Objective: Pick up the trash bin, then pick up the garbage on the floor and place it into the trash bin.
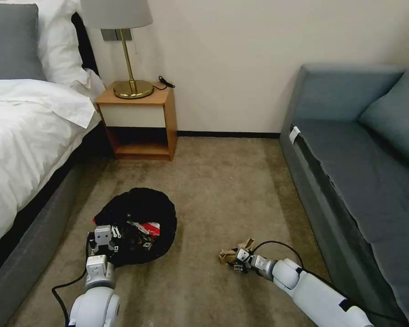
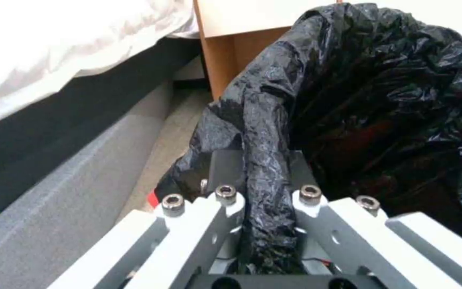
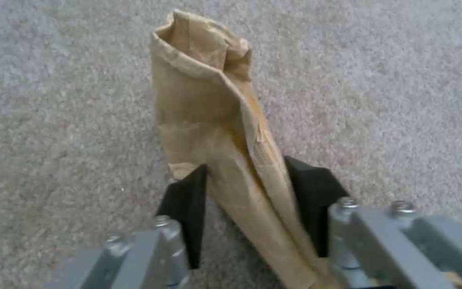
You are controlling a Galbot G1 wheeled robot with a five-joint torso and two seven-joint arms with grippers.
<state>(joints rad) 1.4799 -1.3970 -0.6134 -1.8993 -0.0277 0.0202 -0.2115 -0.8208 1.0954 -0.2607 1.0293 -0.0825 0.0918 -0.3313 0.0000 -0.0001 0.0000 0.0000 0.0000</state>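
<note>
The trash bin (image 1: 136, 213), lined with a crinkly black bag (image 2: 381, 100), sits on the carpet at the left. A red-and-white piece of garbage (image 1: 148, 229) lies inside it. My left gripper (image 1: 103, 238) is shut on the bin's near rim, and the left wrist view shows a fold of bag pinched between the fingers of that gripper (image 2: 263, 168). Low over the carpet at the right, my right gripper (image 1: 240, 262) is closing on a crumpled tan paper (image 3: 209, 108). The black pads (image 3: 185, 208) are on both sides of it. The paper (image 1: 234, 252) sticks out past the fingertips.
A bed (image 1: 27, 122) with white sheets and a grey base runs along the left. A wooden nightstand (image 1: 138, 120) with a brass lamp (image 1: 132, 86) stands at the back wall. A grey sofa (image 1: 363, 172) lines the right side. Open carpet (image 1: 222, 186) lies between them.
</note>
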